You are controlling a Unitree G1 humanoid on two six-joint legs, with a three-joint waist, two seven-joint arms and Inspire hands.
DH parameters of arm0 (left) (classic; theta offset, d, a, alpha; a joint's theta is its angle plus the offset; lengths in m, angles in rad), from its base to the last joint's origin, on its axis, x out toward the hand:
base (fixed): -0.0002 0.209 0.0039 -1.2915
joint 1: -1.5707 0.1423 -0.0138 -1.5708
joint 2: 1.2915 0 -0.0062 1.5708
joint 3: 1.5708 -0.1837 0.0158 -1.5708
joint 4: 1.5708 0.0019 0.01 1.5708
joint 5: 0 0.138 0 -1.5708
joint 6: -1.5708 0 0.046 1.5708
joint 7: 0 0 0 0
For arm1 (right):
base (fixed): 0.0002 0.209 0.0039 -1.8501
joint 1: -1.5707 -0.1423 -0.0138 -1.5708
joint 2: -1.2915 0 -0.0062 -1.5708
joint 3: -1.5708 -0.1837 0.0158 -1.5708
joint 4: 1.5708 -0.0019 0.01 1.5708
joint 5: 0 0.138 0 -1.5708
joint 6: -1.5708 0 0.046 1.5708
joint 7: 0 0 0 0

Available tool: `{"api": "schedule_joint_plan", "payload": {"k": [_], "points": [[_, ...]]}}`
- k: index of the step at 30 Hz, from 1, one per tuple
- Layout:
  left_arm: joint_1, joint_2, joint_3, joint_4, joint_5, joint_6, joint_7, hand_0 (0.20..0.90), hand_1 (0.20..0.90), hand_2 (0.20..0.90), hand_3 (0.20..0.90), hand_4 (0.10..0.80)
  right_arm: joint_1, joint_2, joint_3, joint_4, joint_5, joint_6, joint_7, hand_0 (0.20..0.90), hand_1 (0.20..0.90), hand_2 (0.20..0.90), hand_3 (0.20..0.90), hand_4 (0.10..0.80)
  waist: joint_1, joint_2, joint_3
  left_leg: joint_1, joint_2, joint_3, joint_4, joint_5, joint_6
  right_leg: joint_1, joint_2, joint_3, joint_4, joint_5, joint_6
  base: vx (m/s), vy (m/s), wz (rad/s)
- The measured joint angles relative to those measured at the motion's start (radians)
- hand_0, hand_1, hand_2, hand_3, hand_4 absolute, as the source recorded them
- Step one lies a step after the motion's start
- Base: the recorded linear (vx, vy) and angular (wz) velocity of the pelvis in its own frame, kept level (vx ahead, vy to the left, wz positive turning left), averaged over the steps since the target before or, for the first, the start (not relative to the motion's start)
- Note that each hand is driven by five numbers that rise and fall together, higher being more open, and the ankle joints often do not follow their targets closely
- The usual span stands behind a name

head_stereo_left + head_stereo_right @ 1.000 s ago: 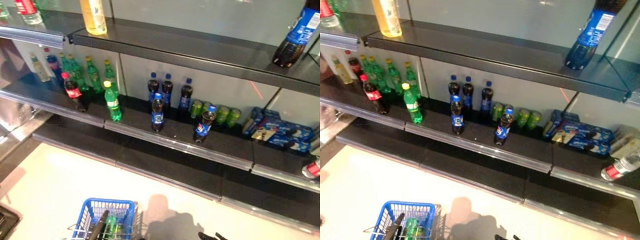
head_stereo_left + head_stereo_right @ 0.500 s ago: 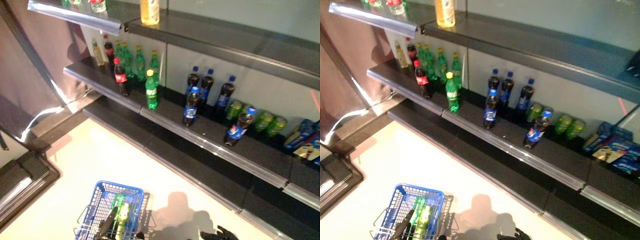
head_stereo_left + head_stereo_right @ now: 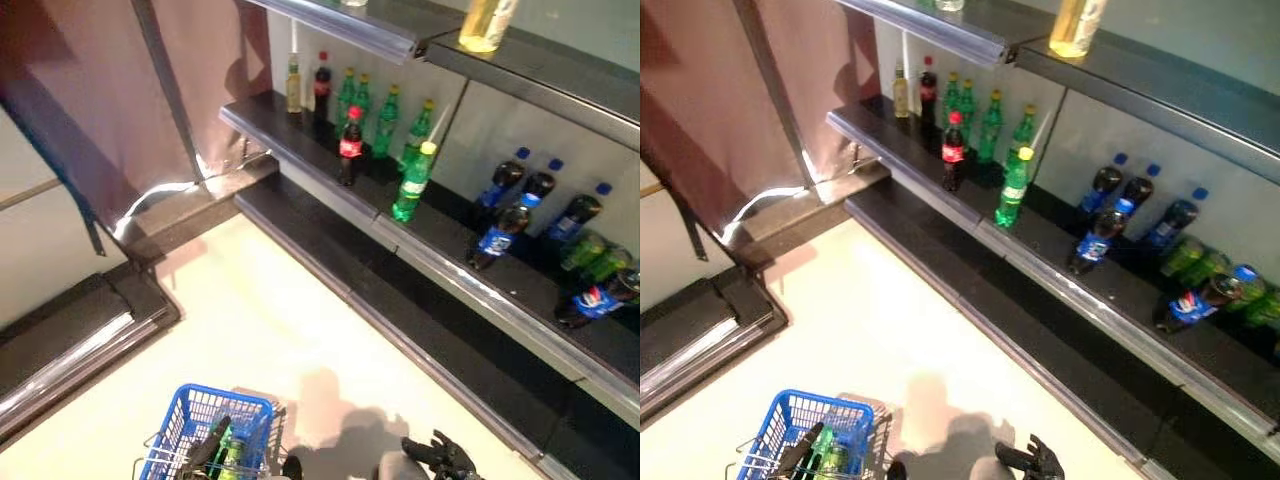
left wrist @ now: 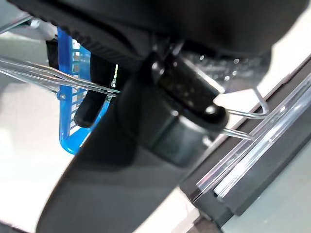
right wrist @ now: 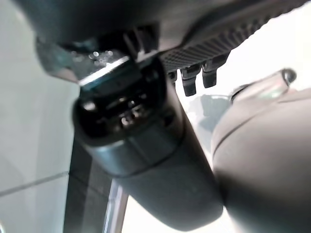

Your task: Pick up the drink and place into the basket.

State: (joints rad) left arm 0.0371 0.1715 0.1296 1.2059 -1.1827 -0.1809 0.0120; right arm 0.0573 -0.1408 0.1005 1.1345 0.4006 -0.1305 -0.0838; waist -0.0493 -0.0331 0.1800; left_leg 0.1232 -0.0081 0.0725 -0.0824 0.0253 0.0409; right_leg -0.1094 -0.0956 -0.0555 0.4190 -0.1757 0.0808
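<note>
The blue basket (image 3: 196, 418) hangs low at the left with a green drink (image 3: 233, 449) lying in it. My left hand (image 4: 184, 97) is shut on its thin wire handles (image 4: 53, 76), and it shows as a dark shape over the basket in the left eye view (image 3: 210, 445). My right hand (image 3: 440, 456) hangs low near the bottom edge, fingers relaxed and empty, far from the shelf. On the middle shelf stand a red-labelled cola bottle (image 3: 349, 148), a green bottle with a yellow cap (image 3: 410, 186) and dark bottles with blue labels (image 3: 497, 236).
More green bottles (image 3: 385, 115) stand at the back of the shelf, and green cans (image 3: 590, 255) at the right. A yellow drink (image 3: 485, 20) is on the top shelf. A low dark shelf (image 3: 420, 320) runs along the floor. A dark platform (image 3: 70, 340) and a brown panel stand at the left.
The whole picture has shifted: the camera turned left, so the shelves slid right and the brown panel came into view. The basket and both hands keep their places.
</note>
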Motion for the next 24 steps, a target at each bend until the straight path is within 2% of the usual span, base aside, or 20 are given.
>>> {"api": "schedule_joint_plan", "payload": {"k": [2,3,4,7,9,10,12,13,14,16,17,18,19,20,21,23,24], "points": [[0.012,-0.001,0.002,0.001,0.000,-0.002,0.000,0.300,0.300,0.300,0.200,0.100,-0.003,0.000,0.002,0.010,0.004,-0.011,0.008,0.900,0.900,0.900,0.900,0.800,0.002,0.000,-0.003,-0.003,-0.003,0.008,0.000,-0.010,-0.007,-0.014,0.068,0.016,-0.105,0.017,-0.033,0.300,0.120,0.11],[0.020,0.001,-0.002,0.006,0.008,-0.002,-0.001,0.300,0.300,0.300,0.200,0.100,-0.004,0.000,0.002,0.025,0.005,-0.016,0.016,0.900,0.900,0.900,0.900,0.800,0.006,-0.009,-0.009,-0.004,-0.013,0.004,0.000,-0.016,-0.013,-0.014,0.098,0.032,-0.184,0.051,-0.058,0.261,0.092,0.13],[0.021,-0.005,-0.005,0.017,0.024,-0.002,0.000,0.300,0.300,0.300,0.200,0.100,-0.005,-0.004,-0.001,0.041,0.007,-0.018,0.020,0.900,0.900,0.900,0.900,0.800,0.001,-0.011,-0.013,-0.002,-0.013,-0.006,0.002,-0.021,-0.020,-0.002,0.114,0.048,-0.216,0.100,-0.109,0.280,0.084,0.14],[0.018,0.000,-0.026,0.035,0.077,-0.005,-0.005,0.300,0.300,0.300,0.200,0.100,-0.006,-0.011,-0.003,0.073,0.036,-0.033,0.020,0.900,0.900,0.900,0.900,0.800,0.017,0.000,-0.016,-0.035,0.002,0.003,0.063,-0.058,-0.060,0.010,0.127,0.030,-0.263,0.114,-0.119,0.343,0.068,-0.03],[0.018,0.003,-0.025,0.039,0.093,-0.005,-0.005,0.300,0.300,0.300,0.200,0.100,-0.007,-0.012,-0.012,0.078,0.043,-0.033,0.021,0.900,0.900,0.900,0.900,0.800,0.018,0.003,-0.017,-0.038,0.009,0.013,0.074,-0.076,-0.066,-0.005,0.131,-0.006,-0.238,0.099,-0.118,0.505,0.072,-0.12],[0.015,0.005,-0.020,0.051,0.100,-0.005,-0.005,0.300,0.300,0.300,0.200,0.100,-0.008,-0.012,-0.022,0.083,0.043,-0.033,0.021,0.900,0.900,0.900,0.900,0.800,0.017,0.002,-0.017,-0.037,0.014,0.021,0.087,-0.088,-0.059,-0.012,0.130,-0.027,-0.215,0.086,-0.120,0.628,0.053,-0.24],[0.014,0.014,-0.019,0.084,0.127,-0.006,-0.004,0.300,0.300,0.300,0.200,0.100,-0.004,-0.013,-0.043,0.102,0.043,-0.031,0.021,0.900,0.900,0.900,0.900,0.800,0.010,-0.007,-0.023,-0.033,0.022,0.033,0.139,-0.125,-0.071,-0.012,0.107,-0.095,-0.165,0.043,-0.138,0.602,0.019,-0.11],[0.008,0.023,-0.019,0.105,0.148,-0.006,-0.004,0.300,0.300,0.300,0.200,0.100,-0.001,-0.010,-0.049,0.118,0.043,-0.029,0.020,0.900,0.900,0.900,0.900,0.800,-0.005,-0.016,-0.025,-0.047,0.018,0.030,0.192,-0.135,-0.083,0.018,0.099,-0.112,-0.170,0.038,-0.144,0.494,-0.013,0.32],[0.008,0.022,-0.023,0.124,0.169,-0.007,-0.004,0.300,0.300,0.300,0.200,0.100,0.009,-0.006,-0.053,0.123,0.043,-0.023,0.020,0.900,0.900,0.900,0.900,0.800,-0.018,-0.025,-0.028,-0.061,0.013,0.033,0.251,-0.138,-0.122,0.038,0.092,-0.124,-0.188,0.031,-0.152,0.546,-0.006,0.41],[0.009,0.038,-0.035,0.127,0.196,-0.025,-0.005,0.300,0.300,0.300,0.200,0.100,0.029,0.003,-0.054,0.131,0.041,-0.021,0.021,0.900,0.900,0.900,0.900,0.800,-0.024,-0.063,-0.052,-0.129,-0.001,0.032,0.406,-0.137,-0.220,0.047,0.067,-0.116,-0.201,0.030,-0.168,0.463,0.035,0.02],[0.012,0.034,-0.039,0.127,0.195,-0.035,-0.006,0.300,0.300,0.300,0.200,0.100,0.029,0.000,-0.051,0.123,0.032,-0.026,0.020,0.900,0.900,0.900,0.900,0.800,-0.023,-0.067,-0.053,-0.206,-0.002,0.021,0.595,-0.129,-0.241,0.054,0.069,-0.101,-0.209,0.030,-0.170,0.389,0.076,-0.49],[0.015,0.025,-0.032,0.129,0.193,-0.039,-0.013,0.300,0.300,0.300,0.200,0.100,0.028,-0.016,-0.044,0.111,0.017,-0.034,0.019,0.900,0.900,0.900,0.900,0.800,-0.018,-0.055,-0.047,-0.271,-0.001,-0.006,0.748,-0.095,-0.240,0.076,0.077,-0.084,-0.219,0.039,-0.178,0.363,0.102,-0.72],[0.016,0.009,-0.027,0.129,0.189,-0.043,-0.015,0.300,0.300,0.300,0.200,0.100,0.030,-0.032,-0.028,0.102,-0.001,-0.035,0.019,0.900,0.900,0.900,0.900,0.800,-0.010,-0.044,-0.041,-0.303,0.000,-0.026,0.825,-0.080,-0.222,0.092,0.087,-0.058,-0.224,0.048,-0.188,0.343,0.113,-0.87],[0.018,-0.002,-0.026,0.127,0.168,-0.043,-0.018,0.300,0.300,0.300,0.200,0.100,0.024,-0.046,-0.012,0.104,-0.010,-0.032,0.020,0.900,0.900,0.900,0.900,0.800,-0.003,-0.035,-0.048,-0.329,-0.002,-0.044,0.830,-0.091,-0.205,0.088,0.098,-0.014,-0.223,0.050,-0.192,0.357,0.150,-0.97],[0.013,-0.011,-0.032,0.113,0.152,-0.046,-0.018,0.300,0.300,0.300,0.200,0.100,0.012,-0.057,0.009,0.102,-0.010,-0.031,0.021,0.900,0.900,0.900,0.900,0.800,0.008,-0.034,-0.049,-0.339,-0.013,-0.052,0.785,-0.106,-0.167,0.083,0.099,0.026,-0.224,0.051,-0.195,0.474,0.235,-1.25],[0.012,-0.009,-0.038,0.107,0.137,-0.045,-0.019,0.300,0.300,0.300,0.200,0.100,-0.018,-0.068,0.019,0.101,-0.018,-0.018,0.023,0.900,0.900,0.900,0.900,0.800,0.044,-0.036,-0.043,-0.331,0.000,-0.077,0.574,-0.118,-0.140,0.076,0.112,0.116,-0.240,0.060,-0.194,0.539,0.313,-1.48],[0.017,-0.001,-0.028,0.107,0.136,-0.046,-0.019,0.300,0.300,0.300,0.200,0.100,-0.028,-0.067,0.019,0.101,-0.024,-0.010,0.026,0.900,0.900,0.900,0.900,0.800,0.054,-0.037,-0.045,-0.291,0.013,-0.121,0.371,-0.100,-0.120,0.080,0.126,0.169,-0.258,0.071,-0.198,0.374,0.231,-1.20]]}}
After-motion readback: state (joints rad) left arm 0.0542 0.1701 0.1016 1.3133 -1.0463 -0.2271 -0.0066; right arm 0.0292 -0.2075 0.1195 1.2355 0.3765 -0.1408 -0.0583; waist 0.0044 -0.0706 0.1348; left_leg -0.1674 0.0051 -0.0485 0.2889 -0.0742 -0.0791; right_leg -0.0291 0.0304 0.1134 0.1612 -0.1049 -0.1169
